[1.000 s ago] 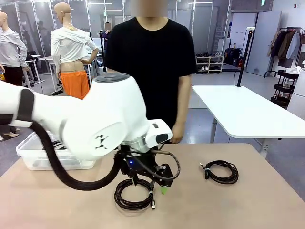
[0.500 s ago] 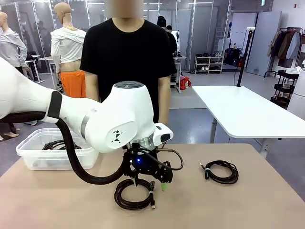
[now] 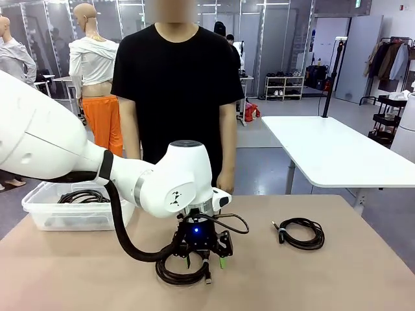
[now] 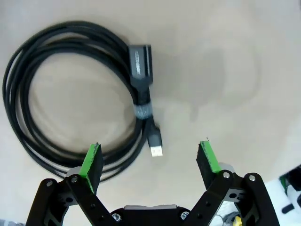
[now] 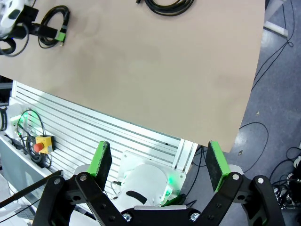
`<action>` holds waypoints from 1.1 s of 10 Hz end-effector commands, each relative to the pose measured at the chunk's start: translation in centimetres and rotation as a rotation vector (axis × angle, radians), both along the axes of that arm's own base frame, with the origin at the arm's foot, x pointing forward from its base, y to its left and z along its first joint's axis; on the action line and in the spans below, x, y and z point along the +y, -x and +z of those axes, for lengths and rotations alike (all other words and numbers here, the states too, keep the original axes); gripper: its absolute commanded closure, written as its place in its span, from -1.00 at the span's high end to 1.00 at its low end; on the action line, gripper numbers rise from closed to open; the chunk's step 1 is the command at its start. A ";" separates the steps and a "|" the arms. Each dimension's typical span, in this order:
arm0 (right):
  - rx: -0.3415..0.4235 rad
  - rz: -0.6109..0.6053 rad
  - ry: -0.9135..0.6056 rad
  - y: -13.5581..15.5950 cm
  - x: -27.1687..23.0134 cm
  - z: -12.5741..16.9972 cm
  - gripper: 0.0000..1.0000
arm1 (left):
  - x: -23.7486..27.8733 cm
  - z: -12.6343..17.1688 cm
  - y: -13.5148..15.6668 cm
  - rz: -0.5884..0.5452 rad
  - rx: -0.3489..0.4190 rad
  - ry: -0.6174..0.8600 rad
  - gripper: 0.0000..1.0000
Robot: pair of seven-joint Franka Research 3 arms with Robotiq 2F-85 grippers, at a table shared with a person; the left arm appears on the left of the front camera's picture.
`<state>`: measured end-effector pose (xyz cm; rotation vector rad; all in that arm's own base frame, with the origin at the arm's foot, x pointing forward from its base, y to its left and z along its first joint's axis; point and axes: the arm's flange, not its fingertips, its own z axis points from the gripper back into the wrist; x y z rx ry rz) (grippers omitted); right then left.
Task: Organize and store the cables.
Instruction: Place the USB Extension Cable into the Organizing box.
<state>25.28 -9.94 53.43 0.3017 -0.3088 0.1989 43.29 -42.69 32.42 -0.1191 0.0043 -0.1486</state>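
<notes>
"Three cables by my count. One black coil (image 3: 84, 196) lies inside the clear bin (image 3: 65, 217). A second (image 3: 178, 280) is on the tabletop just to the bin's right, towards the robot's edge. The third (image 3: 318, 240) is much farther right of the bin, well apart from it."

"And the left end effector (image 3: 205, 262)?"

"It's right of the bin, low over that second coil, with its fingers spread wide and nothing between them. From its wrist, one green pad (image 4: 92, 160) sits above the coil's strands and the other (image 4: 207, 157) above bare tabletop. The small plug (image 4: 155, 149) lies in the gap. I can't tell whether the tips touch the surface."

"How would that coil handle?"

"Light and floppy, I'd guess. It's thin cord wound in several loops, so it will sag and may slide on the smooth top. A grey tie (image 4: 143, 111) cinches the loops on one side, beside the larger connector (image 4: 139, 61). That's the spot I'd take. The strands are bunched thick there, so the whole bundle should lift together. Pinch a single loop elsewhere and the others may slip or spill open."

"The right end effector (image 5: 159, 157)?"

"Fingers apart, empty, held back off the tabletop and far from the bin. The person's hand (image 3: 225, 181) hangs at the far edge, to the bin's right."
</notes>
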 end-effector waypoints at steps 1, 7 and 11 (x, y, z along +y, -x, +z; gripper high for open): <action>0.002 -0.006 -0.005 0.0 0.1 0.0 1.00 | -1.4 -0.4 -1.3 0.048 0.011 -0.026 1.00; 0.002 -0.006 -0.005 0.0 0.1 0.0 1.00 | -1.6 -1.0 -2.3 0.099 -0.029 -0.073 -0.80; 0.002 -0.006 -0.005 0.0 0.1 0.0 1.00 | -1.0 -0.9 -2.0 0.119 -0.061 -0.070 -1.00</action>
